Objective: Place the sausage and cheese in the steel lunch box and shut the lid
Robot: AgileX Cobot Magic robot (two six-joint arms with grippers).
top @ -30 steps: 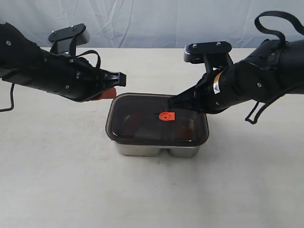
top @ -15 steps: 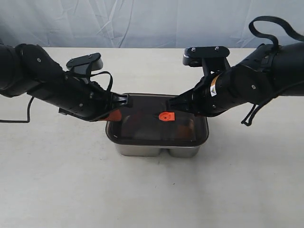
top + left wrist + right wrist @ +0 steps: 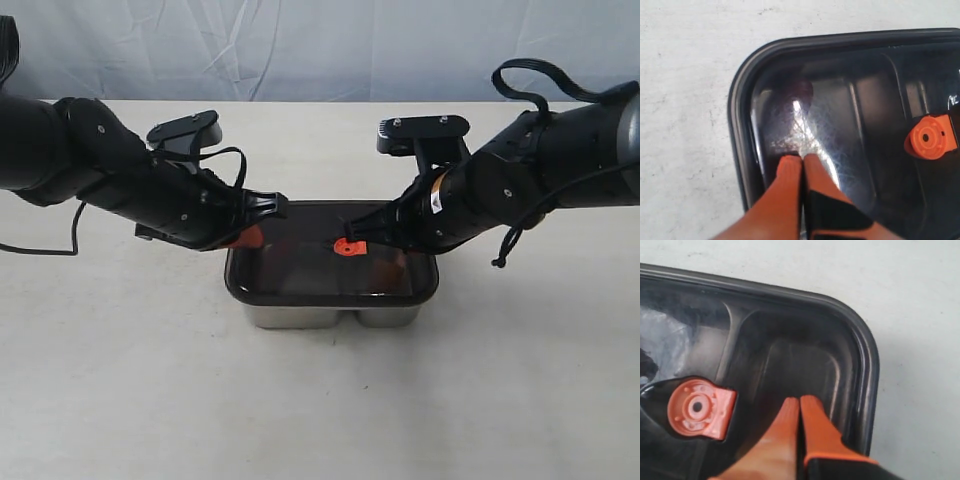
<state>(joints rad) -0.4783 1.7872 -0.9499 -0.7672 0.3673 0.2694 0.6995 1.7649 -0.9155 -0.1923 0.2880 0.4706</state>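
A shiny rectangular stainless-steel lunch box sits at the centre of the exterior view on a pale table. Its long axis runs left to right across the frame. A dark smoky translucent lid lies flat on top, lined up with the box, with its small orange valve facing up near the middle. What lies beneath the lid is too dim to make out. The left gripper has its orange fingers pressed together, holding nothing, with the tips down on the lid's left end near the corner. The right gripper, likewise pinched together and empty, has its tips on the lid between the valve and the right end.
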